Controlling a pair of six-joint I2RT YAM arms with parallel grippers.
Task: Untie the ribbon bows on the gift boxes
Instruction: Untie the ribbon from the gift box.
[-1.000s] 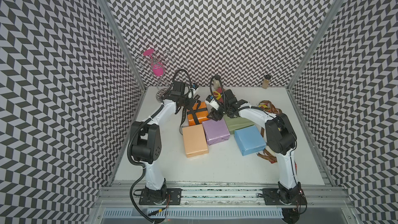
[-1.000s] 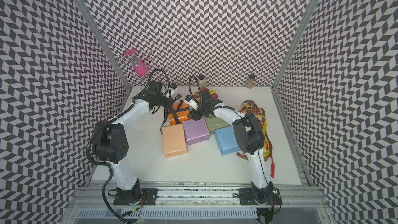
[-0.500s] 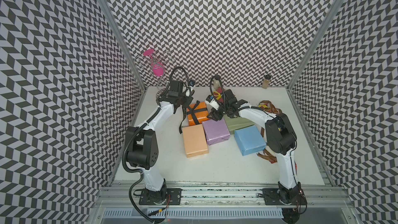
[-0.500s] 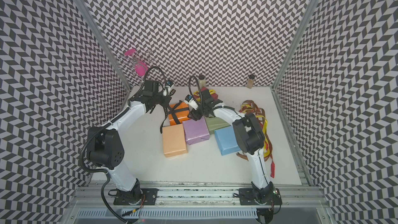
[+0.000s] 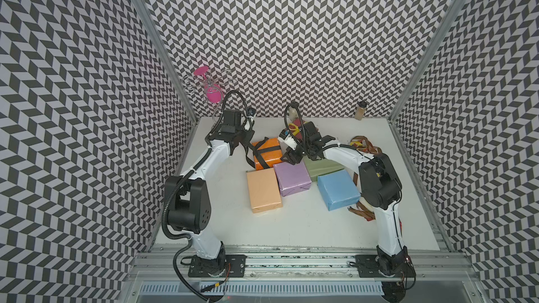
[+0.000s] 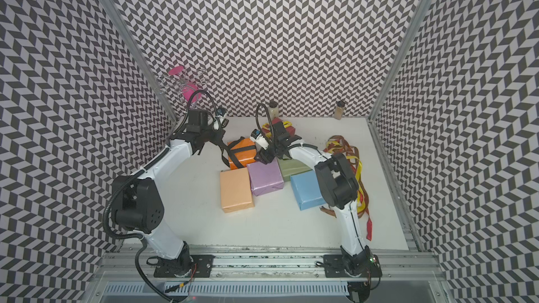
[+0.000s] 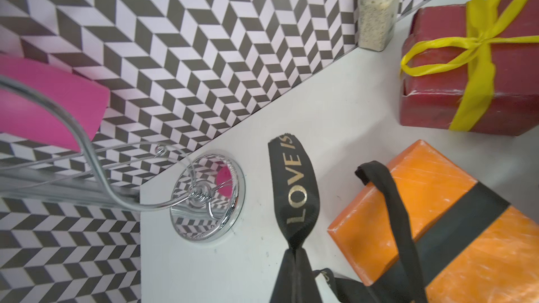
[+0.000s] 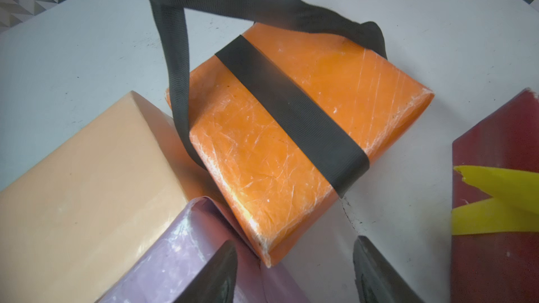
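The left arm [image 5: 217, 153] is reaching toward the far-left corner of the tabletop [image 5: 277, 228], near the chrome stand [image 7: 207, 196]. The left jaws are clamping shut on the black ribbon [image 7: 294, 188], bunching it just where its gold-lettered tail is sticking out past them. Two strands are running from there to the orange box [image 8: 256, 153], which is sitting behind the cluster of boxes in the middle. One flat band is crossing its top and no knot is showing, so I judge the bow is already open. The ribbon seems held out that way to draw it clear of the box.

The right arm [image 5: 341, 153] is hanging over that box's near corner, just beside the lilac box [image 5: 293, 177]. The right jaws are standing partly open with nothing between them. One fingertip [image 8: 215, 275] is hovering over the lilac paper, but I cannot tell whether it is touching. To me it looks placed to steady the boxes.

The peach box [image 5: 264, 189], sage green box [image 5: 322, 167] and light blue box [image 5: 337, 189] are lying bare. Loose ribbons [image 6: 350, 153] are lying along the right edge, and the dark red box [image 7: 437, 53] at the far edge is wearing a tied yellow bow [image 7: 478, 42].
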